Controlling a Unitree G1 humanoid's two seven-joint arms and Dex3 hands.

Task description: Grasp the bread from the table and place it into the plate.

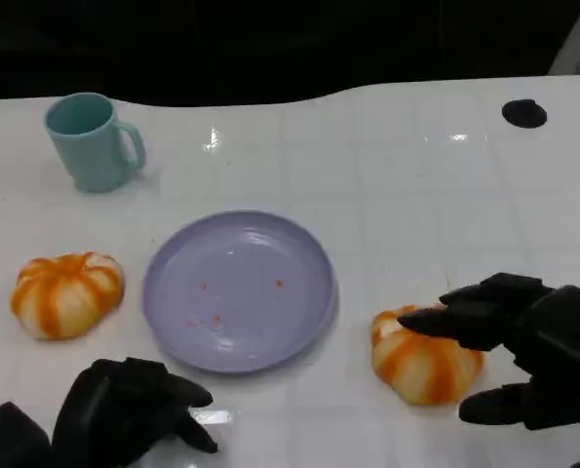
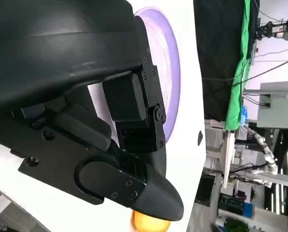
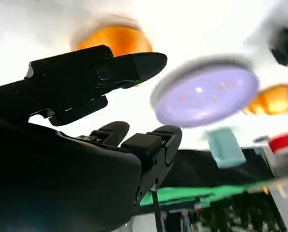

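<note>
a round lilac plastic plate [image 1: 239, 290] sits mid-table on the glossy white table [image 1: 406, 185], a few small orange specks on its face; to the plate's right, just off its rim, lies an orange-and-white striped, pumpkin-shaped bread roll [image 1: 421, 367]; the robot's black right hand [image 1: 523, 356] reaches in from the side away from the plate, its fingers spread apart, upper fingers [image 1: 455, 317] lying over the roll's top edge and a lower finger low beside it, the grasp not closed and the roll resting on the table; whether the fingertips touch the crust cannot be told; in the right wrist view the fingers [image 3: 134, 65] stand wide apart with the roll [image 3: 115, 39] beyond them; a second striped bread roll [image 1: 67, 293] lies left of the plate, apart from it; the left hand [image 1: 129, 409] rests near the table's front edge below the plate, fingers curled in, holding nothing; a pale teal mug [image 1: 93, 141] stands beyond the plate to its left; a small black disc [image 1: 523, 113] lies far right of the plate.
</note>
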